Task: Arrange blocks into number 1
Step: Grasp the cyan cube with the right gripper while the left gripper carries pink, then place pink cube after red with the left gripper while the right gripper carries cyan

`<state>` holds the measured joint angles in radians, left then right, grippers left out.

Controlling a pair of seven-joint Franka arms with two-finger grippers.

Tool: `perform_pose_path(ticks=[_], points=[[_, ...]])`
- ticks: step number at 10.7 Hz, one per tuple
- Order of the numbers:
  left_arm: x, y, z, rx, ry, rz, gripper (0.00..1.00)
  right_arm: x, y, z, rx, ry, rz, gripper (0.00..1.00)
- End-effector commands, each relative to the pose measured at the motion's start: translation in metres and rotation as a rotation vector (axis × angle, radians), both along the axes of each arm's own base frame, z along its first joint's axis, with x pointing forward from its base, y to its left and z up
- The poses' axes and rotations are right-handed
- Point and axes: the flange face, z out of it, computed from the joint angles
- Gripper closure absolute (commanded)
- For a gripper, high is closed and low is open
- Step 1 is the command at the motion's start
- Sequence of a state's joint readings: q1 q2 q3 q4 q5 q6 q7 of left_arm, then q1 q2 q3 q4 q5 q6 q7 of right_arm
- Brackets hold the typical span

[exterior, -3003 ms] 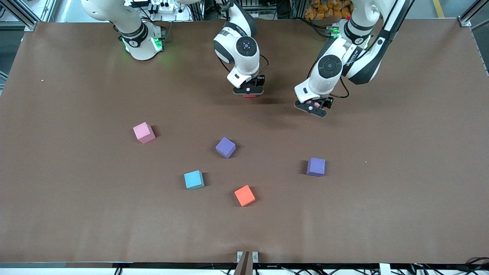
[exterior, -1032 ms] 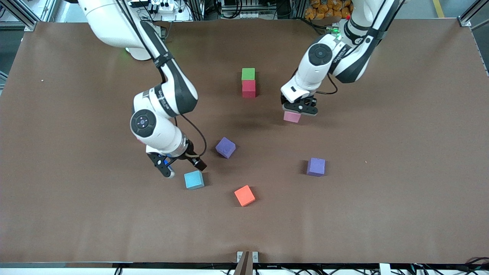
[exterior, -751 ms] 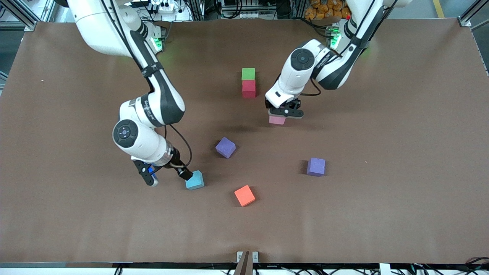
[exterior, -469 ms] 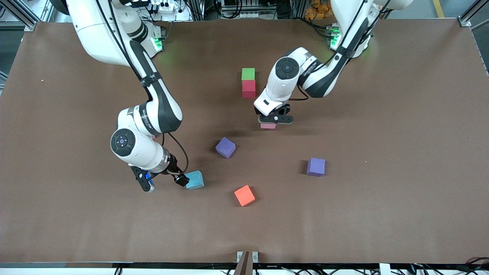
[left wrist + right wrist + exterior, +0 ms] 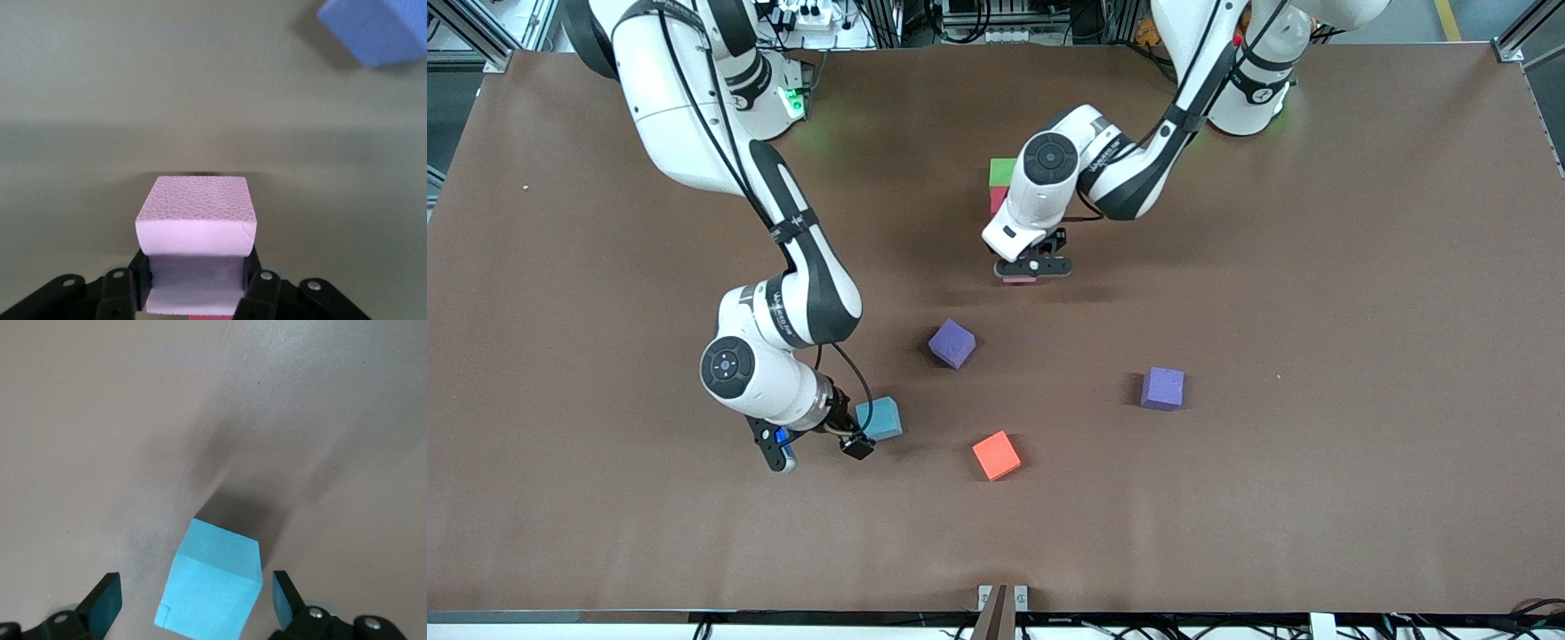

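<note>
Brown matte worktop (image 5: 1316, 222) carries the foam cubes. Left end effector (image 5: 1034, 267) is clamped on the pink block (image 5: 197, 220), pebbly foam face showing, over the worktop just nearer the front cam than the green block (image 5: 1001, 169) / red block (image 5: 996, 199) column, so the coming move probably drops pink in line under red. Right end effector (image 5: 818, 447), fingers wide apart, hovers near the light blue block (image 5: 880, 418), nothing gripped yet. Purple block (image 5: 951, 343), second purple block (image 5: 1163, 388) and orange block (image 5: 996, 455) lie loose, nearer the cam; all square-edged cubes.
</note>
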<state>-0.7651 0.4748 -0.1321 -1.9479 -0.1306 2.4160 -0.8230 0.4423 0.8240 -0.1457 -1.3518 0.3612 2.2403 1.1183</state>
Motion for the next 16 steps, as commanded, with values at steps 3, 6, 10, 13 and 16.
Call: perform_pose_path(ticks=[3, 6, 10, 13, 16], points=[[-0.020, -0.015, -0.020, 0.017, 0.046, -0.016, 0.96, 0.000, 0.016, -0.022, 0.014, 0.006, -0.002, 0.00], [-0.030, -0.022, -0.023, 0.020, 0.050, -0.034, 0.96, -0.003, 0.016, -0.025, 0.013, 0.010, 0.029, 0.00], [-0.043, -0.029, -0.033, 0.032, 0.062, -0.050, 0.96, -0.010, 0.018, -0.038, 0.004, 0.022, 0.075, 0.00], [-0.055, -0.035, -0.036, 0.036, 0.072, -0.056, 0.95, -0.016, 0.030, -0.047, -0.002, 0.031, 0.093, 0.06], [-0.057, -0.035, -0.044, 0.044, 0.081, -0.059, 0.02, -0.016, 0.032, -0.049, -0.001, 0.017, 0.096, 0.29]])
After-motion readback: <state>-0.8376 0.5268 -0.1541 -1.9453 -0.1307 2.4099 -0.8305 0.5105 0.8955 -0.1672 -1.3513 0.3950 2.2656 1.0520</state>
